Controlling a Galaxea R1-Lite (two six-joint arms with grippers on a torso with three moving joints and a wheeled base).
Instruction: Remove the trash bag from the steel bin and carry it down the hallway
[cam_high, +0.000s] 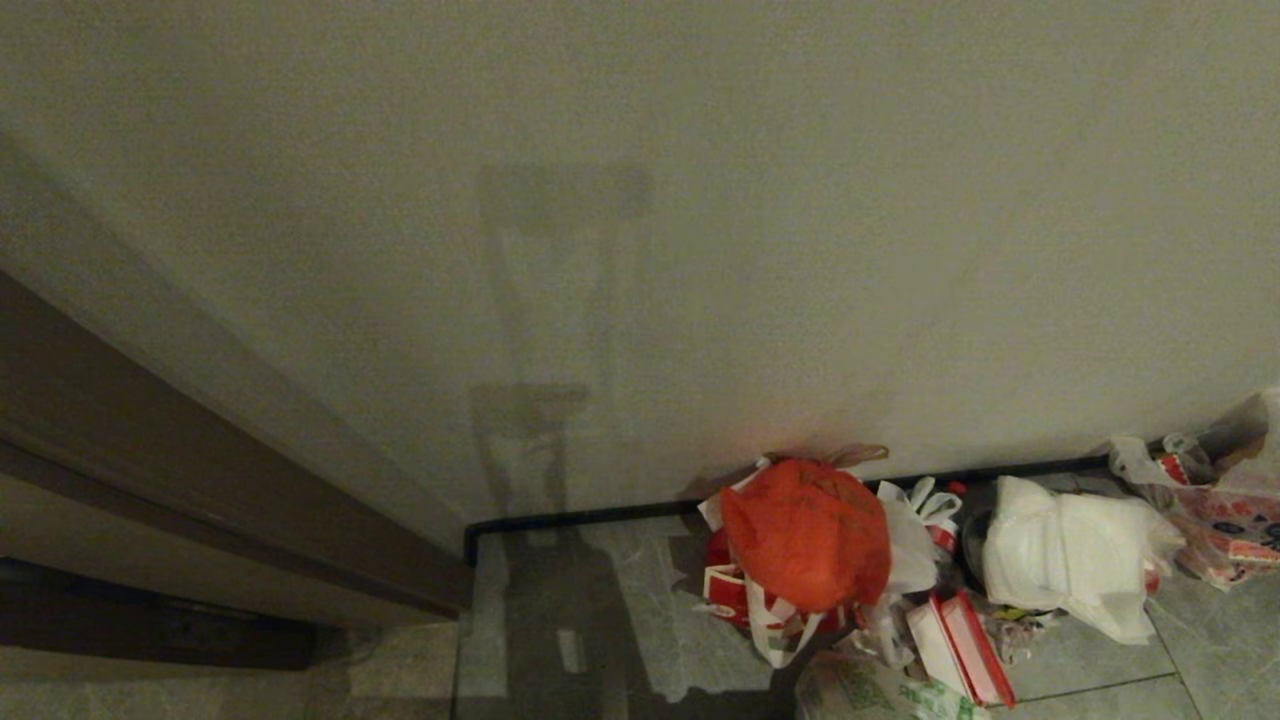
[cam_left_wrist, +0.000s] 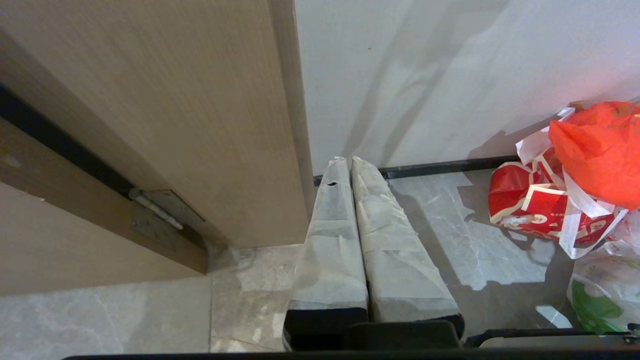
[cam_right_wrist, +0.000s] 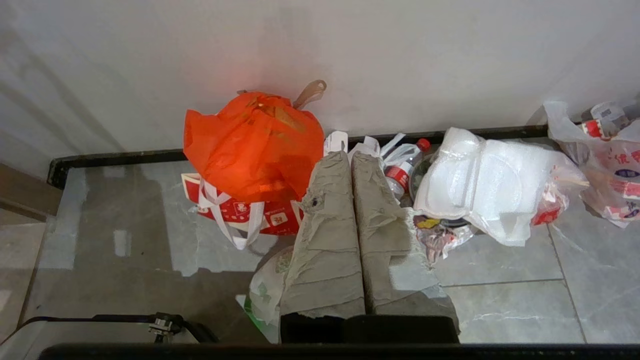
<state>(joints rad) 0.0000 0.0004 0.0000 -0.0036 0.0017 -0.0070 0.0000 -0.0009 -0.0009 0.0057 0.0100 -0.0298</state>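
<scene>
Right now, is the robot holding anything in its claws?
No. The left claw and the right claw are both shut with nothing between their fingers. The white, green-printed plastic trash bag lies on the floor.

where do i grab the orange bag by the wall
Probably the crumpled top of the orange bag, pinched from above. It sits full and rounded on a red-and-white bag, close against the wall, so its sides are smooth bulges and its back is blocked. The pale loop poking up behind may be its handle, but I cannot tell.
</scene>
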